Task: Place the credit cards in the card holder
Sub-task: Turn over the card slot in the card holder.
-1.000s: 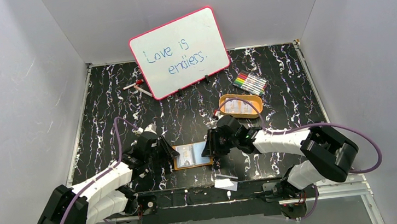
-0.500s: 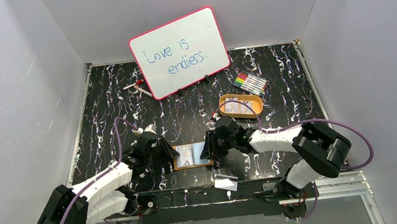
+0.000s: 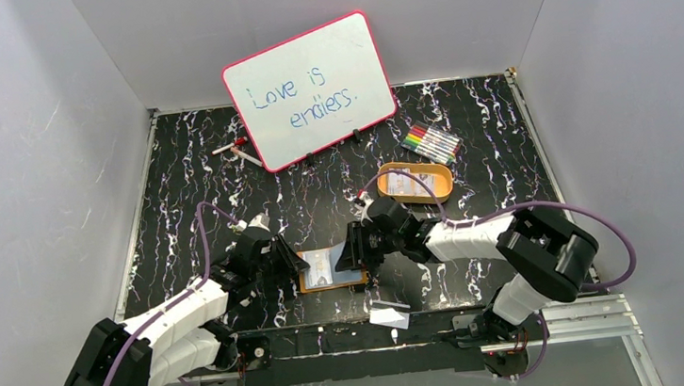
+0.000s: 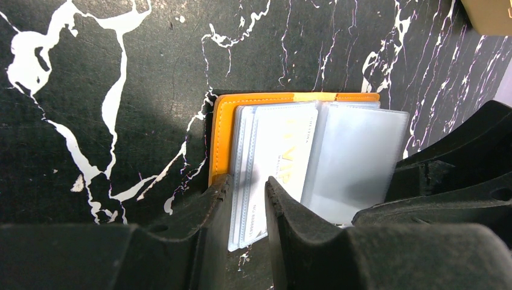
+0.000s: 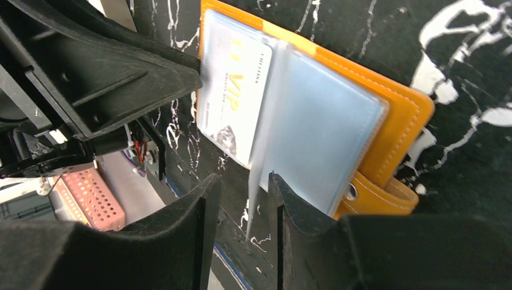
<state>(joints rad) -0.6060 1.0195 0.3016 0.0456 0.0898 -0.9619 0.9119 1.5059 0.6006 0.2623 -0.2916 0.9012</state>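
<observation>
The orange card holder (image 3: pixel 327 268) lies open on the table between both arms, clear sleeves up. One whitish card with gold "VIP" print (image 4: pixel 284 151) sits in a left sleeve and also shows in the right wrist view (image 5: pixel 235 109). My left gripper (image 4: pixel 246 187) stands at the holder's left near edge (image 3: pixel 293 262), jaws narrowly apart astride the sleeve edges. My right gripper (image 5: pixel 243 184) is over the holder's middle (image 3: pixel 356 256), jaws slightly apart, with one clear sleeve leaf (image 5: pixel 256 181) standing on edge between them. Another pale card (image 3: pixel 389 313) lies at the near table edge.
An orange oval tray (image 3: pixel 442 188) with more pale cards (image 3: pixel 406 183) stands behind the right arm. A pink-rimmed whiteboard (image 3: pixel 309 90) leans at the back. Coloured markers (image 3: pixel 431 142) lie to its right and a red pen (image 3: pixel 235 148) to its left. Grey walls enclose the table.
My right gripper has moved slightly left over the holder. The left arm and the holder have stayed put.
</observation>
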